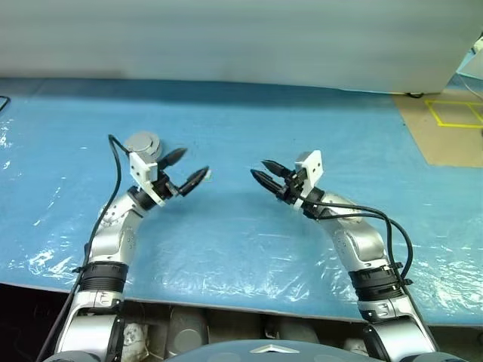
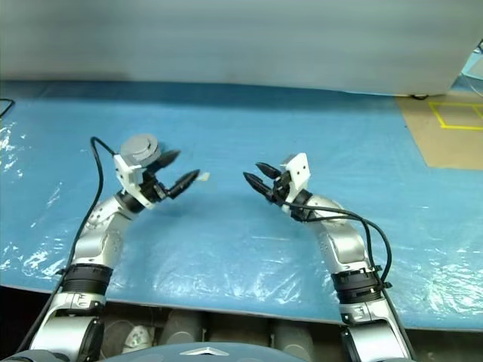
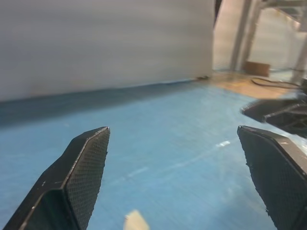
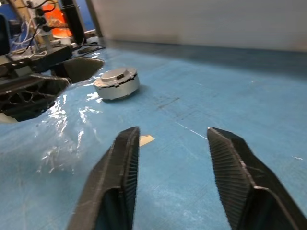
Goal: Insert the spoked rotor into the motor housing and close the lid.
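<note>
On the blue-covered table [image 1: 249, 249]: motor housing [image 4: 116, 84], lid on, sitting just behind the left tool [image 1: 183, 169], not touched. Left tool spread wide, empty, held above the cover. Right tool [image 1: 266, 172] partly spread, empty, facing the left one across a gap. Small pale scrap [image 4: 146, 139] lying between them.

L end effector [image 3: 187, 182] wide open over blue sheet [image 3: 168, 139]; R end effector [image 3: 280, 112] opposite.

Bright even light, glare on the plastic sheet [image 1: 45, 256].
</note>
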You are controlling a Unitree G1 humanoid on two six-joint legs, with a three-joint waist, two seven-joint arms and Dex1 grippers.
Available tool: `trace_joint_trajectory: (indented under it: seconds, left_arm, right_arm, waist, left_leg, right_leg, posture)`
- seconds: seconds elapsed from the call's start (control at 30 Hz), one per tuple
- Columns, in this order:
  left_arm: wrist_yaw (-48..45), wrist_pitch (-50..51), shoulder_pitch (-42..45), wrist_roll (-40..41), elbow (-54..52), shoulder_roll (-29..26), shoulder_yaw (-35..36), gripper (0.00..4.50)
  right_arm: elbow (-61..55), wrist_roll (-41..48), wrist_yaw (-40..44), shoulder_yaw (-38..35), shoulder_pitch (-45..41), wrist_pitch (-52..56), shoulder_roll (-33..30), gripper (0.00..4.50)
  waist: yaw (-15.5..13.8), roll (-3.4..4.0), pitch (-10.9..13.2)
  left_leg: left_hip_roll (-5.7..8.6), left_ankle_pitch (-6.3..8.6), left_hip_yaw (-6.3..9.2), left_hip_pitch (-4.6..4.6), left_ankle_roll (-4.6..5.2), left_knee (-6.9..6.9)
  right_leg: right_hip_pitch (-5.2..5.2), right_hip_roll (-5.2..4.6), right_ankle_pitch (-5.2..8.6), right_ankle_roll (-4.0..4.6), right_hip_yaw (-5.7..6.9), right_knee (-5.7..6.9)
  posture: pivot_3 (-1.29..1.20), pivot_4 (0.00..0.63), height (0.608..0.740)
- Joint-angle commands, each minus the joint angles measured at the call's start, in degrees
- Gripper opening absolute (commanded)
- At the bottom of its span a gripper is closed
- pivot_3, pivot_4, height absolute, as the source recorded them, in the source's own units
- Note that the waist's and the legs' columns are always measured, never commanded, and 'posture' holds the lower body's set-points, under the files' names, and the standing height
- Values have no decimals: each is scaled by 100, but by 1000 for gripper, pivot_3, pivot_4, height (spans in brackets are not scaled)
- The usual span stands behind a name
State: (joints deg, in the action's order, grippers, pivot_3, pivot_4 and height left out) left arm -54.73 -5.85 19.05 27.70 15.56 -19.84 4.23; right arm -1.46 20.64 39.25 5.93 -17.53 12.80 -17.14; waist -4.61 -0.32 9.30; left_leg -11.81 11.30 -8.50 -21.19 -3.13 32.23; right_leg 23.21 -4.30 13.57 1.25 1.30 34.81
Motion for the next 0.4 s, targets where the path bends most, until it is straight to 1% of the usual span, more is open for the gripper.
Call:
trace_joint_trajectory:
  seconds: [0.03,0.13,0.23,0.33,0.4]
  left_arm:
    - [-343,18,-171,-159,-305,-135,-216,4500]
    - [-466,12,-409,-250,-376,-177,-325,4500]
    - [-372,14,-532,-320,-458,-150,-326,4500]
    - [-432,13,-632,-373,-569,-175,-391,4500]
    - [-458,-40,-674,-391,-555,-175,-377,4500]
  right_arm:
    - [-264,-142,217,-28,131,-373,-164,3482]
    - [-227,-127,307,-137,354,-446,-278,4483]
    - [-281,-62,398,-159,503,-419,-333,4483]
    - [-273,-220,646,-9,598,-525,-498,4483]
    - [-236,-276,717,29,608,-576,-540,4483]
  waist:
    - [29,0,0]
    - [69,0,0]
    - [84,0,0]
    - [82,0,0]
    - [79,0,0]
  left_leg:
    - [0,0,-1,0,0,0]
    - [0,0,-2,3,1,-1]
    - [-1,0,-2,3,2,-3]
    - [-2,0,-2,6,4,0]
    - [-2,0,-3,6,4,6]
  right_leg:
    - [0,0,0,0,-1,0]
    - [0,1,0,0,-4,0]
    - [1,3,0,1,-3,0]
    - [0,3,-1,5,-3,2]
    - [-2,2,10,26,-5,2]
  posture:
    - [0,150,740]
    - [0,150,740]
    - [0,150,740]
    - [0,150,740]
    - [0,150,740]
